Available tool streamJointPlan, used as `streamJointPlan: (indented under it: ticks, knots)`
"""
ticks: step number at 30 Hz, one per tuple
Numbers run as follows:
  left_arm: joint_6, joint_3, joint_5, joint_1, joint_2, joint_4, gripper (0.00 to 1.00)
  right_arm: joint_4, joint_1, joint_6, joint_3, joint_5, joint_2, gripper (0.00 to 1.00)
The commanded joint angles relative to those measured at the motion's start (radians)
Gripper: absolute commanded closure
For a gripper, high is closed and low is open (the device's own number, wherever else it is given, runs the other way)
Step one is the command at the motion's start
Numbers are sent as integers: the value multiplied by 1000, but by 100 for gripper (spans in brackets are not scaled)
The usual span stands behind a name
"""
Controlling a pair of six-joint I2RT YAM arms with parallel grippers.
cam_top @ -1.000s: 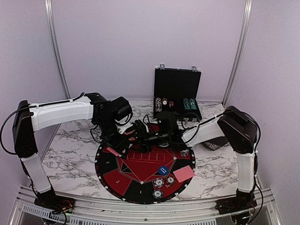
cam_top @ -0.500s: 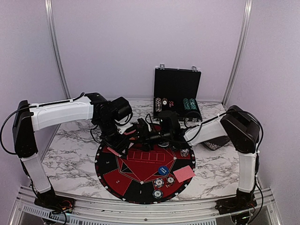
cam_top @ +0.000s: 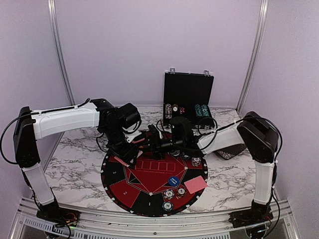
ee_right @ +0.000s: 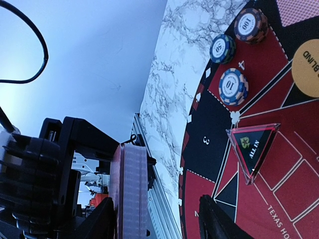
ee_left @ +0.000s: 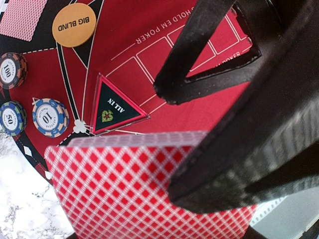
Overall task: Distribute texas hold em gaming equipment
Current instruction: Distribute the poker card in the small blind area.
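Note:
My left gripper (cam_top: 135, 148) is shut on a deck of red-backed playing cards (ee_left: 124, 189), held on edge above the round mat's (cam_top: 149, 172) far left part. One of its fingers (ee_left: 234, 164) lies across the deck's back. My right gripper (cam_top: 155, 142) stands open just to the deck's right. In the right wrist view the deck's edge (ee_right: 132, 189) sits close to one finger (ee_right: 102, 221), with a wide gap to the other. On the mat lie stacks of chips (cam_top: 169, 194), a blue disc (cam_top: 173, 180), an orange disc (ee_left: 74, 25) and single cards (cam_top: 195, 184).
An open black case (cam_top: 188, 99) with rows of chips stands at the back of the marble table (cam_top: 75, 169). A clear triangular ALL IN marker (ee_left: 113, 104) lies near the mat's middle. A dark dish (cam_top: 227, 152) sits under the right arm.
The right gripper has slid right, away from the deck that the left gripper holds. The left arm and the deck have stayed in place.

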Motion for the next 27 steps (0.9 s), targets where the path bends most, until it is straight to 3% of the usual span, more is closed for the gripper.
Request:
streamJointPlan:
  ticks: [1, 27]
  knots:
    - [15, 11, -6, -6, -23, -19, 50, -43, -18, -22, -19, 25, -44, 45]
    - [15, 9, -5, -6, -20, -19, 50, -52, -29, -30, -19, 28, -123, 54]
